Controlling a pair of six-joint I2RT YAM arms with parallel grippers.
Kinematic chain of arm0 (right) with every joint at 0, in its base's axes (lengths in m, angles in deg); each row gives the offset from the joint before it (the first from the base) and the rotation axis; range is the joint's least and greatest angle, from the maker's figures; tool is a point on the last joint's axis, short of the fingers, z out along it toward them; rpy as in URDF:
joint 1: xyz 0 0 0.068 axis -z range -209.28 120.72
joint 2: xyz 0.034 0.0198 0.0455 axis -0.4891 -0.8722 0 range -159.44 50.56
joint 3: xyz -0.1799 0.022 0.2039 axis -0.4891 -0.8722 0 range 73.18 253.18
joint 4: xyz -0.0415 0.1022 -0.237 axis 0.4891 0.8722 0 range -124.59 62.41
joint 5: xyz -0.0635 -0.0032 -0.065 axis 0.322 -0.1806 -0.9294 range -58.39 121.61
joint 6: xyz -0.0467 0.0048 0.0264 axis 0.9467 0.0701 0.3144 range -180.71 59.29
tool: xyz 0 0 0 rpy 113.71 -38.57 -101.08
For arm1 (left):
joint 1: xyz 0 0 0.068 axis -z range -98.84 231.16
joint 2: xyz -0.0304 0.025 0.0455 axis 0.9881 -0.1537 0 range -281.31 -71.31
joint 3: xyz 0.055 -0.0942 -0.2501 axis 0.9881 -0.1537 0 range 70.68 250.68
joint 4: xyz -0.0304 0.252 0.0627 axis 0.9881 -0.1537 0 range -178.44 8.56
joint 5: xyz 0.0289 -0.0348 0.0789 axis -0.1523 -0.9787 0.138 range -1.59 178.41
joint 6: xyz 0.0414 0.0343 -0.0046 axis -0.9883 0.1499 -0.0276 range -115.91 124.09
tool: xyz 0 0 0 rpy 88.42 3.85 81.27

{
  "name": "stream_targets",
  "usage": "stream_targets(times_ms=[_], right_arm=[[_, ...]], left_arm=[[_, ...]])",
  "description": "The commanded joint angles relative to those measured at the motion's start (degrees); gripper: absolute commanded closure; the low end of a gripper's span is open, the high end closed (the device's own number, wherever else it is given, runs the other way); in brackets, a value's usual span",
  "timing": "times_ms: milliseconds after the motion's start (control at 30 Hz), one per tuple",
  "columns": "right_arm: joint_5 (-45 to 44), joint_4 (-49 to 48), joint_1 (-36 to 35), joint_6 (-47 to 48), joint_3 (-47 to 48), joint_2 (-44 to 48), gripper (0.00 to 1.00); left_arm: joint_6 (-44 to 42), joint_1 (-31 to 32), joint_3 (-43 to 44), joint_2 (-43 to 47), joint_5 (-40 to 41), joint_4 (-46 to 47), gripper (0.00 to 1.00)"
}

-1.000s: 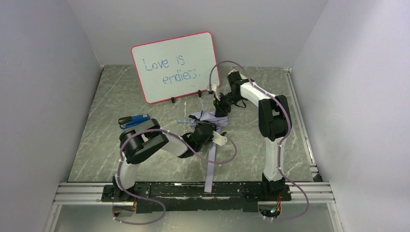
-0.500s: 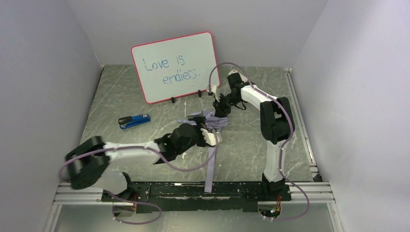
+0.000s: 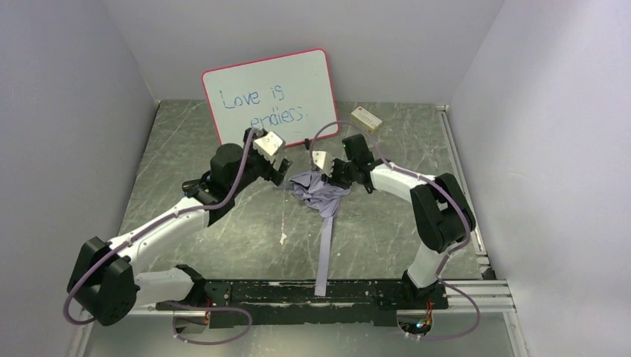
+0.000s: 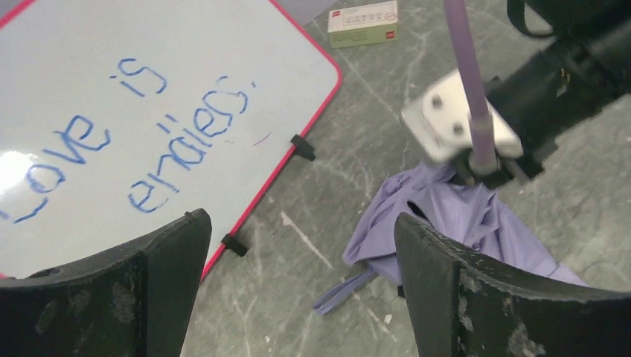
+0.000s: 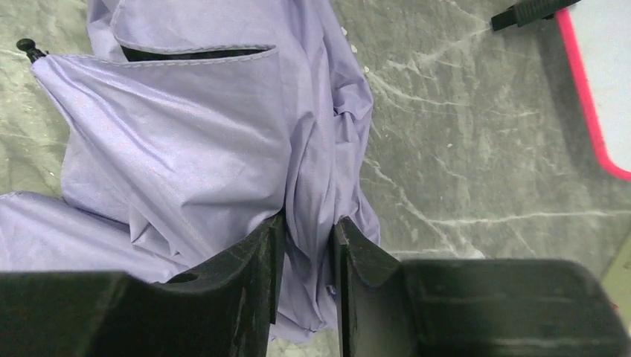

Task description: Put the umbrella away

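Note:
The umbrella (image 3: 320, 195) lies crumpled on the table's middle, pale lavender fabric with a dark opening. My right gripper (image 3: 332, 177) sits on its back right edge; in the right wrist view the right gripper (image 5: 307, 223) is shut on a fold of the umbrella's fabric (image 5: 186, 149). My left gripper (image 3: 283, 170) is wide open and empty, just left of the umbrella and in front of the whiteboard. In the left wrist view the left gripper (image 4: 301, 223) is above bare table, with the umbrella (image 4: 454, 216) and its strap loop (image 4: 346, 290) to the right.
The red-framed whiteboard (image 3: 271, 100) stands at the back, close behind my left gripper. A small box (image 3: 366, 119) lies at the back right. A long lavender strip (image 3: 324, 253) runs from the umbrella to the near edge. Walls close in on both sides.
My left arm swung away from the umbrella's near side and stretched toward the whiteboard. My right gripper turned in place on the umbrella's fabric, uncovering the small box.

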Motion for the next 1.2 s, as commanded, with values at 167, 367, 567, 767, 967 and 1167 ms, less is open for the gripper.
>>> stream_targets(times_ms=[167, 367, 567, 767, 967, 1167], right_arm=[[-19.6, -12.5, -7.9, -1.1, -17.7, 3.8, 0.85], [-21.8, -15.6, -11.1, -3.6, -24.6, 8.5, 0.85], [-24.6, -18.6, -14.6, -5.6, -29.5, 12.1, 0.86], [-28.2, -19.1, -18.3, -7.1, -31.7, 14.1, 0.86], [-29.7, -19.3, -20.7, -8.2, -32.9, 14.3, 0.87], [-30.0, -18.6, -21.1, -7.9, -32.8, 14.6, 0.87]], left_arm=[[4.4, -5.5, 14.6, -11.5, -16.8, -7.5, 0.05], [-0.3, -6.2, 23.9, -20.9, -25.6, -13.9, 0.04], [-5.7, -6.3, 35.8, -33.8, -35.3, -26.4, 0.06], [-7.4, -6.1, 42.8, -42.5, -40.3, -33.5, 0.06], [-11.7, -4.2, 45.8, -47.9, -43.3, -40.4, 0.05], [-14.6, -2.9, 48.0, -52.7, -41.5, -45.6, 0.03]])
